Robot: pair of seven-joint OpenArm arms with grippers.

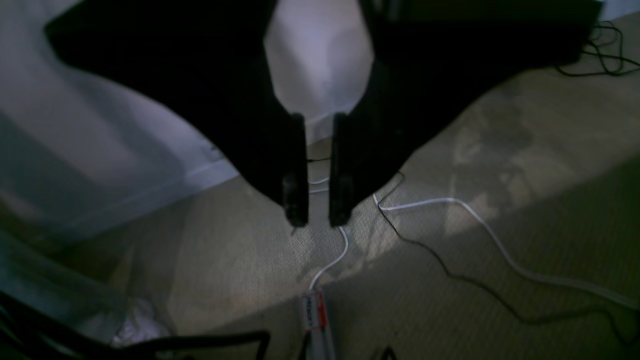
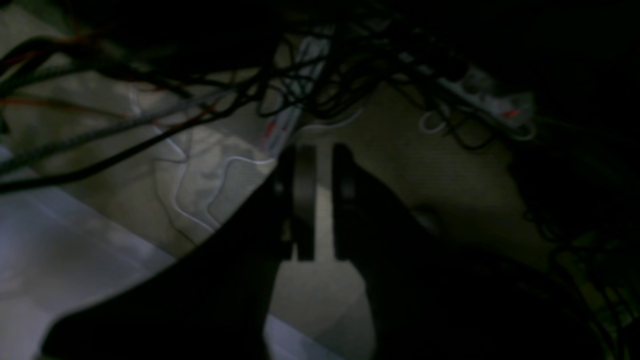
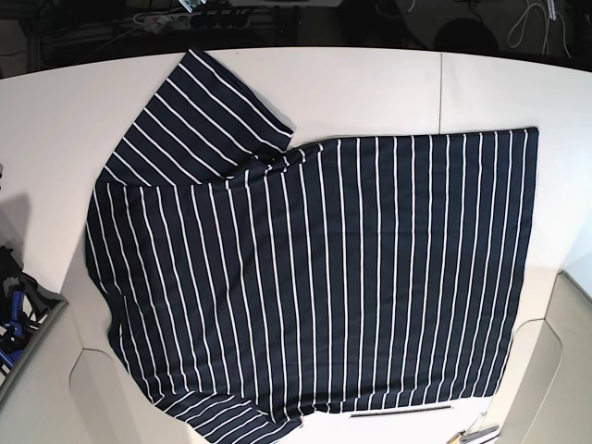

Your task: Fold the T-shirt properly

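The T-shirt (image 3: 314, 277), dark navy with thin white stripes, lies spread flat on the white table (image 3: 370, 83) in the base view. One sleeve (image 3: 199, 120) points to the far left, and the other (image 3: 231, 421) is at the near edge. Neither gripper shows in the base view. My left gripper (image 1: 318, 220) hangs over the carpeted floor beside the table, its jaws nearly together and empty. My right gripper (image 2: 322, 150) is likewise off the table over the floor, its jaws nearly together and empty. The shirt is in neither wrist view.
A white cable (image 1: 500, 245), a black cable (image 1: 450, 270) and a power strip (image 1: 315, 320) lie on the carpet under the left gripper. A tangle of cables (image 2: 325, 75) and a power strip (image 2: 490, 100) lie beyond the right gripper. Arm hardware (image 3: 14, 314) sits at the table's left edge.
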